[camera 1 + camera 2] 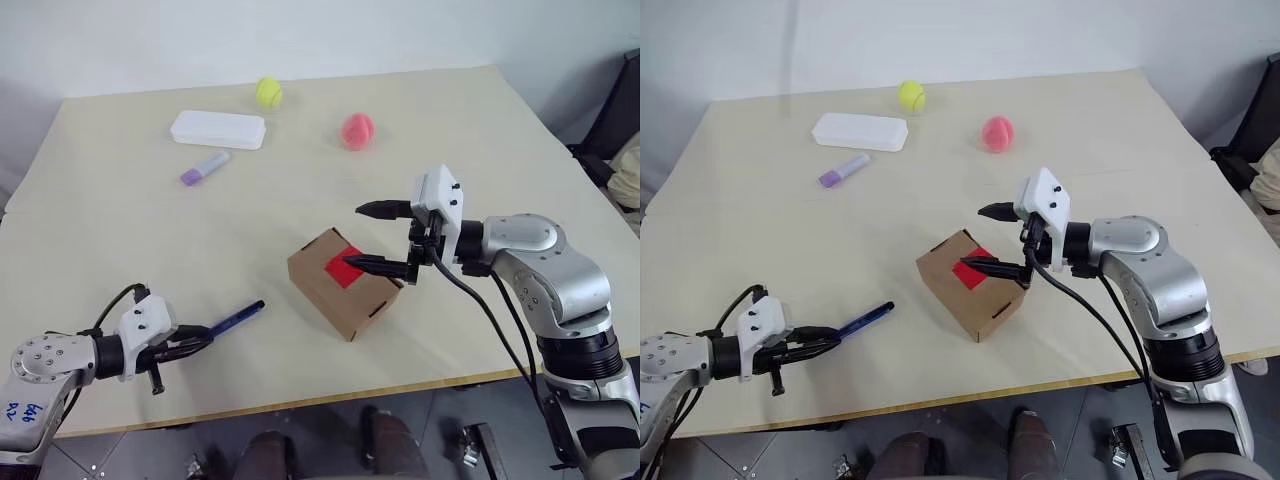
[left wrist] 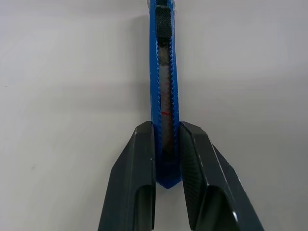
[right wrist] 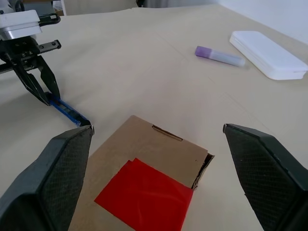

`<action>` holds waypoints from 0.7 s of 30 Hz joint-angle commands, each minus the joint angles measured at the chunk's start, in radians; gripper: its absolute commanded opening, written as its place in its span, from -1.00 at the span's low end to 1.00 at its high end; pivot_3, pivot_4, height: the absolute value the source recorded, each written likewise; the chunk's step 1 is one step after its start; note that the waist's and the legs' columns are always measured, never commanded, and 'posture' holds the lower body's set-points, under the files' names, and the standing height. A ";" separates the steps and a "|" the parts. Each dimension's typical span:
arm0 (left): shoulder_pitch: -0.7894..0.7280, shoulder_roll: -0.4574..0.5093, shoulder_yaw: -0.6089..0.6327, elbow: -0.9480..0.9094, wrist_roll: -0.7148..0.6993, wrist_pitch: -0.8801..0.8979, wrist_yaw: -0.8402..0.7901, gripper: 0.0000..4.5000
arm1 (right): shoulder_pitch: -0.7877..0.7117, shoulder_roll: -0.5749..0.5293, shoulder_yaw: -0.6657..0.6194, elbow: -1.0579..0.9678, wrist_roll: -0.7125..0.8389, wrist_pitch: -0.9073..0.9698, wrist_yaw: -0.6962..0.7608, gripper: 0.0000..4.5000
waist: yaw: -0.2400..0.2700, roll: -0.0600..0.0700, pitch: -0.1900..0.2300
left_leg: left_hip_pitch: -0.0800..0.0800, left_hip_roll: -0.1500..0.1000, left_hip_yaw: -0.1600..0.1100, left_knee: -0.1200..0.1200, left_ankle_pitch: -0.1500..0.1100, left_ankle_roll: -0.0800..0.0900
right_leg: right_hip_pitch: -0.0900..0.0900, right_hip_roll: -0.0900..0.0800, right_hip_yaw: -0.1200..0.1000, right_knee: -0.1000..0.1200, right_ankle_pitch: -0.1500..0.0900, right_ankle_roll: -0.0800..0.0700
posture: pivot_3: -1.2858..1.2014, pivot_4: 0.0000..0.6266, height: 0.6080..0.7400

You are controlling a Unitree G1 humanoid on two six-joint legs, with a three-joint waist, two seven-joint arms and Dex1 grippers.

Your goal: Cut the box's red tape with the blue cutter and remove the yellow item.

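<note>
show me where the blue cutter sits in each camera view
Left eye: blue cutter lower left, on the table.
Right eye: lower left.
Left wrist: centre, between the left end effector fingers.
Right wrist: left side, beyond the box.
Shared landmark: the left end effector at its near end.
</note>
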 commanded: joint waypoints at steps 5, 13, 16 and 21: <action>0.039 0.003 -0.070 0.012 0.056 -0.101 -0.047 -0.83 | -0.044 0.021 0.044 -0.106 0.066 0.053 0.008 1.00 | 0.001 0.000 0.000 | 0.000 0.000 0.000 0.000 0.000 0.000 | 0.000 0.000 0.000 0.000 0.000 0.000 | 0.03 -0.52 1.00; 0.084 0.071 -0.106 0.005 0.087 -0.206 -0.133 -0.83 | -0.097 0.019 0.306 -0.252 0.060 0.146 0.075 0.56 | -0.001 0.000 0.000 | 0.000 0.000 0.000 0.000 0.000 0.000 | 0.000 0.000 0.000 0.000 0.000 0.000 | 0.03 -0.52 1.00; 0.091 0.092 -0.107 -0.006 0.082 -0.213 -0.151 -0.83 | -0.122 0.033 0.434 -0.200 -0.060 0.054 0.090 0.10 | -0.001 0.000 0.000 | 0.000 0.000 0.000 0.000 0.000 0.001 | 0.000 0.000 0.000 0.000 0.000 0.000 | 0.03 -0.52 1.00; 0.119 0.130 -0.099 -0.035 0.083 -0.205 -0.164 -0.83 | -0.157 0.062 0.642 -0.063 -0.299 -0.140 0.117 -0.71 | -0.008 0.000 -0.001 | 0.001 0.000 0.001 0.000 -0.001 0.001 | -0.001 0.000 0.000 0.000 0.000 0.000 | 0.03 -0.52 1.00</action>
